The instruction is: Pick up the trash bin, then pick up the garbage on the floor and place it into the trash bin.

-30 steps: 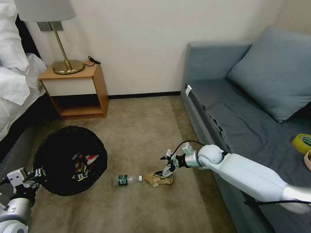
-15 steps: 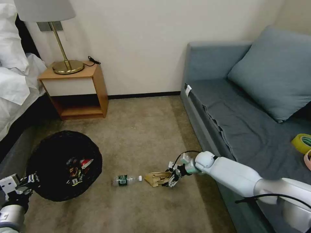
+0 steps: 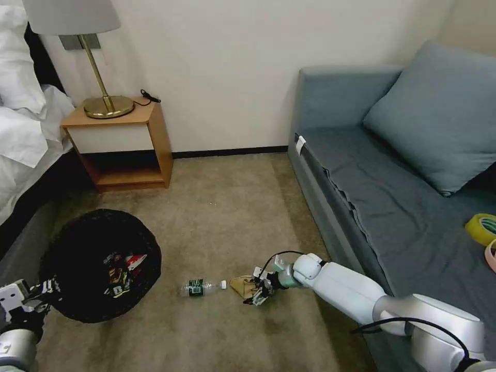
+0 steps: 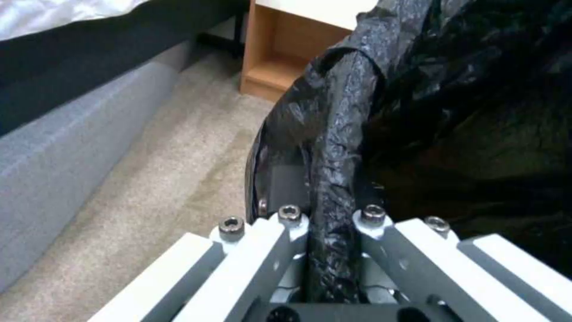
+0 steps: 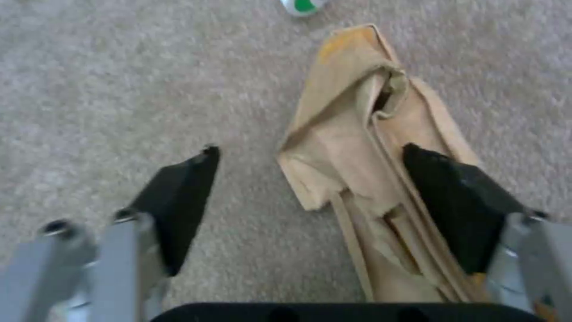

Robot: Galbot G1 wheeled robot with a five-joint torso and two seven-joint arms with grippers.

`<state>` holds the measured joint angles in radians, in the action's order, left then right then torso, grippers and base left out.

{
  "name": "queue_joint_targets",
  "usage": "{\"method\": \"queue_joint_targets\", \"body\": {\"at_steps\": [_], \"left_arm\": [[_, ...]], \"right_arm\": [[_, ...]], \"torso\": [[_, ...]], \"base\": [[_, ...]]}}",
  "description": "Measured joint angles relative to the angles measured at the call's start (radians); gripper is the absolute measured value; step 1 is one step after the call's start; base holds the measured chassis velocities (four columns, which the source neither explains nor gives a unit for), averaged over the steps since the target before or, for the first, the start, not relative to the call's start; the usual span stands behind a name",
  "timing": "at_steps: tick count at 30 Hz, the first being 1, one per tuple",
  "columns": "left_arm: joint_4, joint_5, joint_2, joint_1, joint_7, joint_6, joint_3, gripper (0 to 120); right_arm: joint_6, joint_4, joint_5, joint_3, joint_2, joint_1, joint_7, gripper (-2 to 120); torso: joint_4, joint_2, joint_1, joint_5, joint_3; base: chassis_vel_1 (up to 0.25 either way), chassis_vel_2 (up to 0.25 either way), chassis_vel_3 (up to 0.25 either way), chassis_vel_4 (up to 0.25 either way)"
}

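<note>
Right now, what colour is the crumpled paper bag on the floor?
Tan, seen best in the right wrist view: the paper bag lies on beige carpet.

Clear bottle (image 5: 304, 6) cut off by edge

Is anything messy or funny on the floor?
Yes: a clear plastic bottle with a green label lies on its side on the beige carpet, and beside it a crumpled tan paper bag, with the open right gripper down over it.

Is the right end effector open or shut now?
Open: the right end effector has its fingers spread wide, one over the paper bag, one over carpet.
</note>
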<state>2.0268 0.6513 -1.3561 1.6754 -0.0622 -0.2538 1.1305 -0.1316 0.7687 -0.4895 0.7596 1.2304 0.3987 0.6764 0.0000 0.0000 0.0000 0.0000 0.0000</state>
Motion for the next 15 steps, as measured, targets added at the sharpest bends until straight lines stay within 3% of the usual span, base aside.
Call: {"method": "queue_joint_targets", "body": {"at_steps": [5,7,10,15], "left_arm": [[0.006,-0.004,0.000,-0.005,0.002,-0.002,-0.007,1],[0.007,-0.004,0.000,-0.006,0.002,-0.002,-0.007,1],[0.013,-0.006,0.002,-0.009,0.004,-0.005,-0.013,1],[0.018,-0.011,-0.001,-0.009,0.004,-0.006,-0.019,1]], "right_arm": [[0.004,-0.011,0.012,-0.013,0.002,0.007,-0.013,59],[0.004,-0.011,0.012,-0.014,0.003,0.008,-0.015,58],[0.006,-0.014,0.017,-0.024,0.007,0.013,-0.023,42],[0.008,-0.014,0.020,-0.030,0.009,0.016,-0.028,27]], "torso": [[0.0000,0.000,0.000,-0.0001,0.000],[0.0000,0.000,0.000,0.0000,0.000],[0.0000,0.000,0.000,0.0000,0.000],[0.0000,0.000,0.000,0.0001,0.000]], "base": [[0.000,0.000,0.000,0.000],[0.000,0.000,0.000,0.000],[0.000,0.000,0.000,0.000],[0.000,0.000,0.000,0.000]]}}
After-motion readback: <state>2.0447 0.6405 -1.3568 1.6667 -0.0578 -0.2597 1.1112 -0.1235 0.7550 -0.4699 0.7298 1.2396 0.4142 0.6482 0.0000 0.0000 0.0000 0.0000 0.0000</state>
